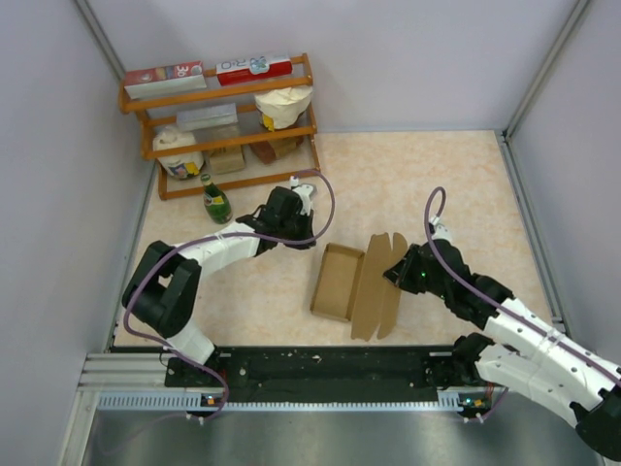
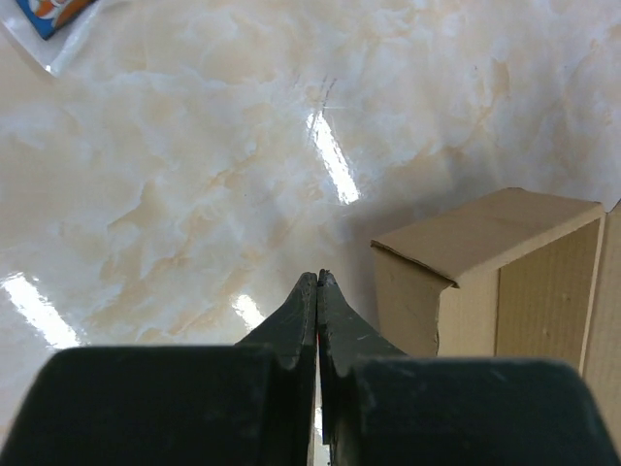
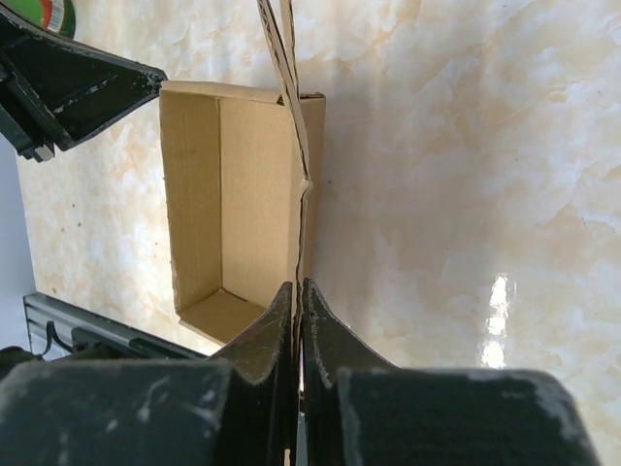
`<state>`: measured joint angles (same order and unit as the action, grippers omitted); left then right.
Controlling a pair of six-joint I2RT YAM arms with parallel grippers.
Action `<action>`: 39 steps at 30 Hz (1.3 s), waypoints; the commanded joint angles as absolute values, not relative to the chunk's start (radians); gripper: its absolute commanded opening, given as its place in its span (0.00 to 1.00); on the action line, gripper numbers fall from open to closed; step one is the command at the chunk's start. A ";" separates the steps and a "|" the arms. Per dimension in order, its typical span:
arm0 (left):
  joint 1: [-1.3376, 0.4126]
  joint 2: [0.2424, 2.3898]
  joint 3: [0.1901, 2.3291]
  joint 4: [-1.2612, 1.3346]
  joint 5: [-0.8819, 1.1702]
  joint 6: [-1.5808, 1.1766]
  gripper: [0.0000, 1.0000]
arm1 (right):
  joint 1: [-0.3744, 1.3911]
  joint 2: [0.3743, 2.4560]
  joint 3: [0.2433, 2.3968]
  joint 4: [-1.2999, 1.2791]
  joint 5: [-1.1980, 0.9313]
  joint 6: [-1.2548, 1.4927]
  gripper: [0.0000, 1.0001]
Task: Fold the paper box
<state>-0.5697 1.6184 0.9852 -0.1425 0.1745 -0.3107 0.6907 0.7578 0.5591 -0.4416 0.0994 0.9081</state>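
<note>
The plain brown paper box (image 1: pixel 338 282) lies mid-table as an open tray, its lid panel (image 1: pixel 378 291) raised along the right side. My right gripper (image 1: pixel 396 272) is shut on that lid panel. The right wrist view shows the panel edge-on (image 3: pixel 291 107) running into the closed right gripper (image 3: pixel 299 286), with the tray (image 3: pixel 238 204) to its left. My left gripper (image 1: pixel 303 236) hovers just off the tray's far left corner. The left gripper (image 2: pixel 318 277) is shut on nothing, and the box corner (image 2: pixel 485 257) stands to its right.
A wooden shelf (image 1: pixel 218 97) with printed boxes and bags stands at the back left, a green bottle (image 1: pixel 216 204) in front of it. Grey walls close in the left, back and right sides. A metal rail (image 1: pixel 291 369) runs along the near edge.
</note>
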 commanded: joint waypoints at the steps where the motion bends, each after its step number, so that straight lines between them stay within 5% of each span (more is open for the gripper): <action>1: -0.568 1.625 0.985 -0.100 0.253 -0.299 0.00 | 0.683 0.773 0.621 -0.422 0.107 0.887 0.00; 39: -0.516 1.634 0.996 -0.101 0.222 -0.350 0.03 | 0.683 0.831 0.614 -0.334 0.074 0.876 0.00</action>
